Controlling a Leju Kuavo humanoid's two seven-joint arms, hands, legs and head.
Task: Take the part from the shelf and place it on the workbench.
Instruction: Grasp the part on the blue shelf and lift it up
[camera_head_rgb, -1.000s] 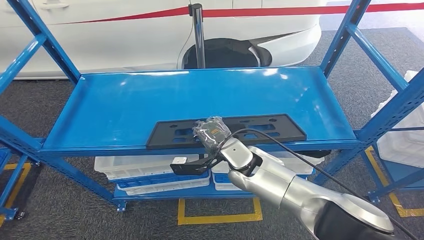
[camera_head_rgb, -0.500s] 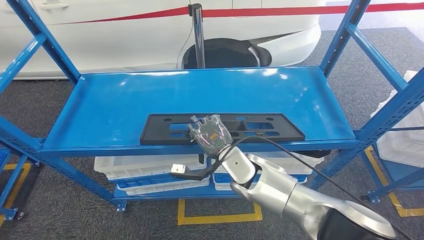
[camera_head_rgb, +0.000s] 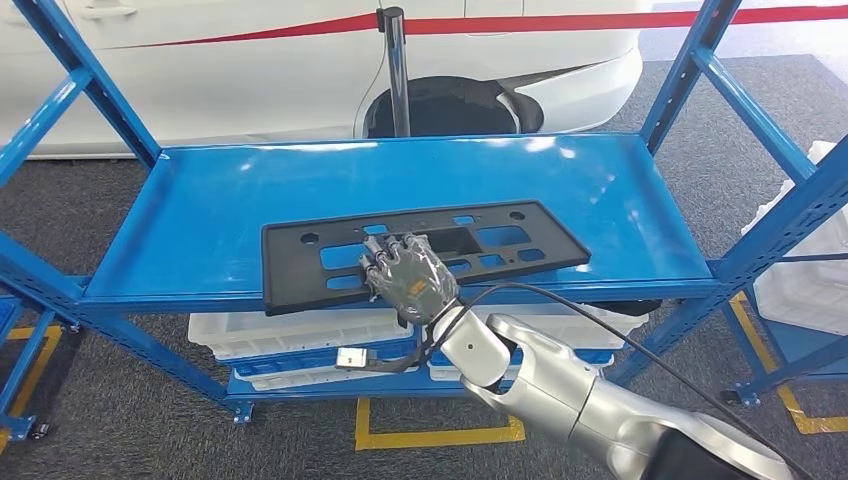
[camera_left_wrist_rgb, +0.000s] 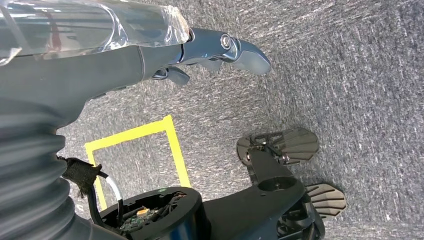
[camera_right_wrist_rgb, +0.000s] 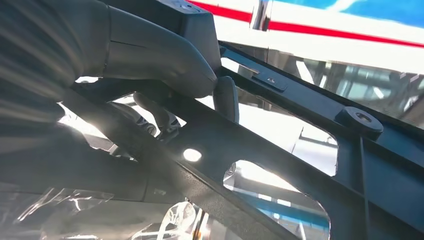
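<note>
- Where the shelf's (camera_head_rgb: 200, 215) front edge runs, the black part (camera_head_rgb: 300, 262) lies skewed, its left end overhanging that edge.
- Right hand (camera_head_rgb: 405, 278) grips the part at its near edge, thumb (camera_right_wrist_rgb: 165, 55) apparently pressed against its underside.
- Left hand (camera_left_wrist_rgb: 150, 50) hangs over grey carpet, fingers (camera_left_wrist_rgb: 235, 47) extended, holding nothing.

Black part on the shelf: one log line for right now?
phase: lifting | right robot hand: grips black part | part: tilted over blue shelf | left robot hand: empty

Silver arm (camera_head_rgb: 590, 395), black cable (camera_head_rgb: 640, 345), dark plastic-wrapped right hand (camera_head_rgb: 408, 277)
</note>
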